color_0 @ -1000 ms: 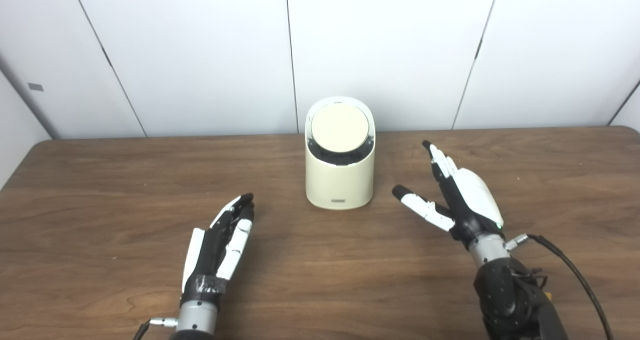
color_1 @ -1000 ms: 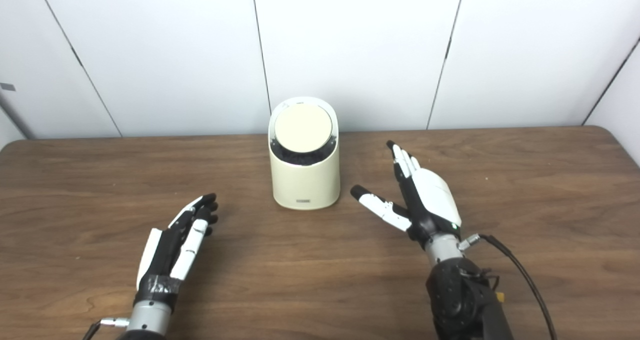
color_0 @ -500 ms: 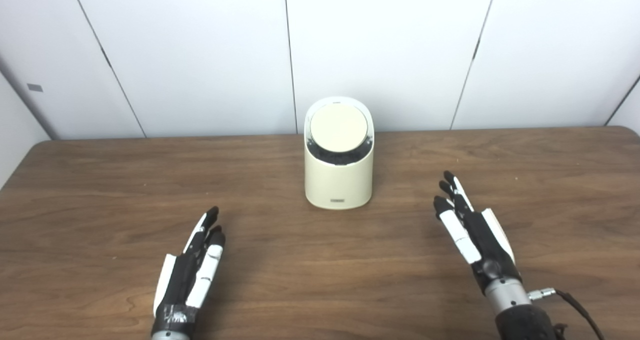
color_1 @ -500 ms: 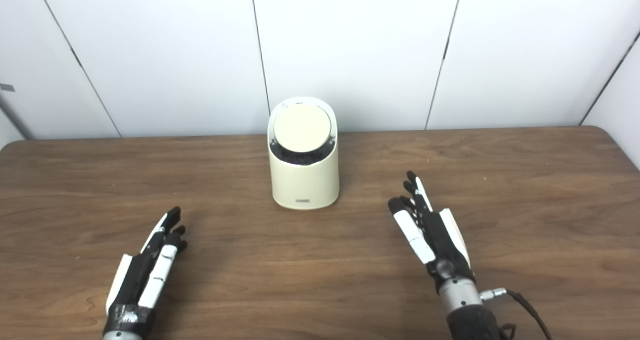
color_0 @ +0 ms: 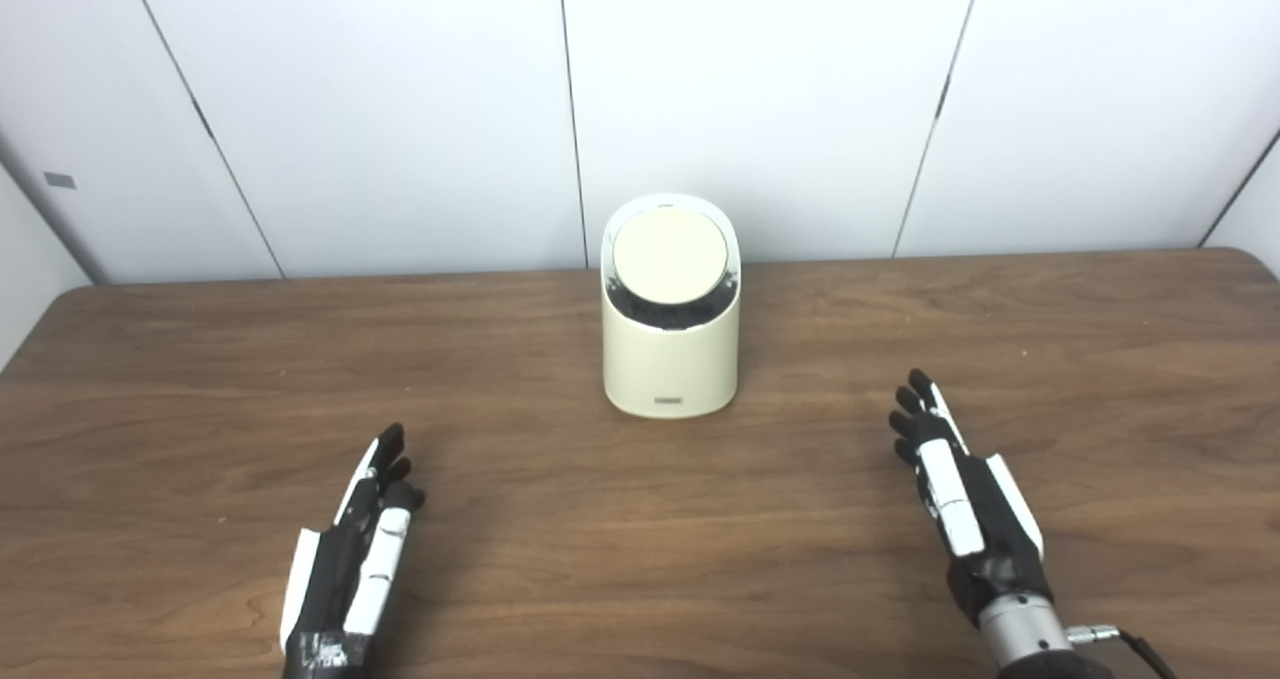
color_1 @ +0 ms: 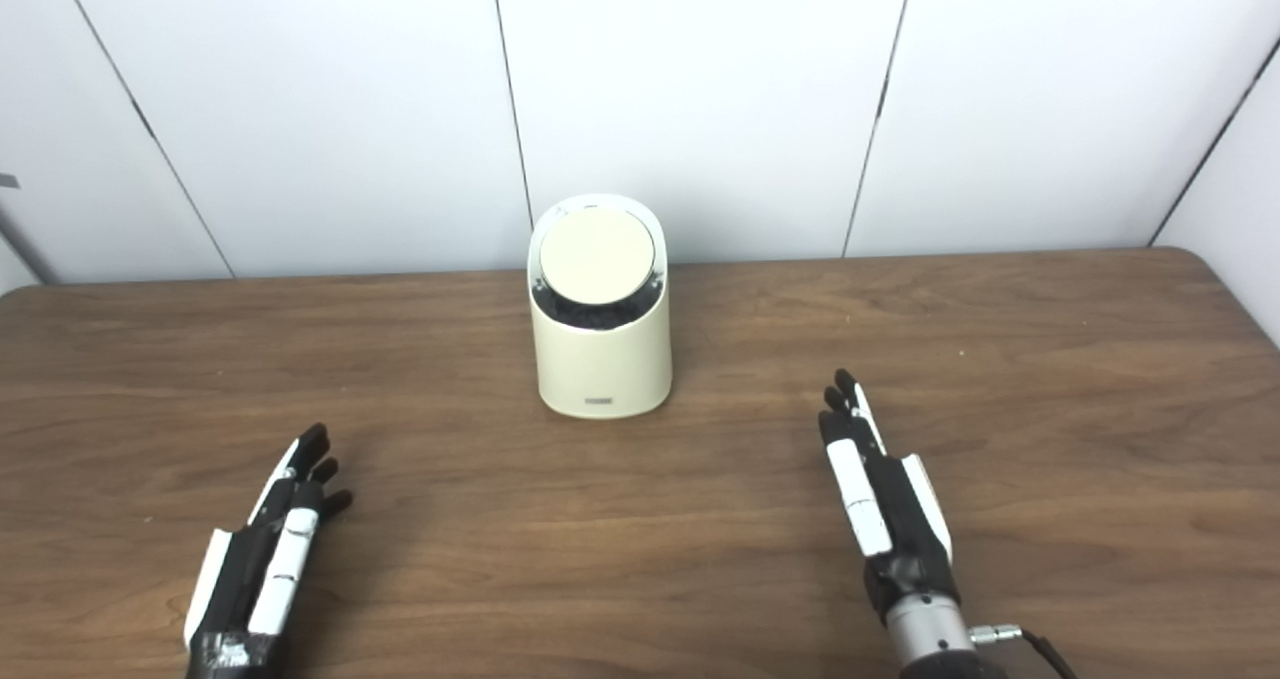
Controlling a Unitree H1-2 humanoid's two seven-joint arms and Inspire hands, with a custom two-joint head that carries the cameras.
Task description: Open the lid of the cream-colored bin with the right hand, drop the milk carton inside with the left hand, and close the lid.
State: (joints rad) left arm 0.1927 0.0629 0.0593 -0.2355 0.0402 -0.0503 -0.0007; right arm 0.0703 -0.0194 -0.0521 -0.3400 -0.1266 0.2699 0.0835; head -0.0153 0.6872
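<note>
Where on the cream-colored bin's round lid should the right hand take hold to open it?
Probably at the lid's lower front edge, coming from the front right. The disc tilts toward the robot, and a dark gap shows only under that near edge of the cream-colored bin, so fingertips could get in there. The hinge cannot be seen. The right hand is open, nearer the robot and to the right.

- left hand near left, empty, fingers straight and slightly apart, pointing far
- right hand near right, empty, fingers extended, edge-on, thumb side up
</note>
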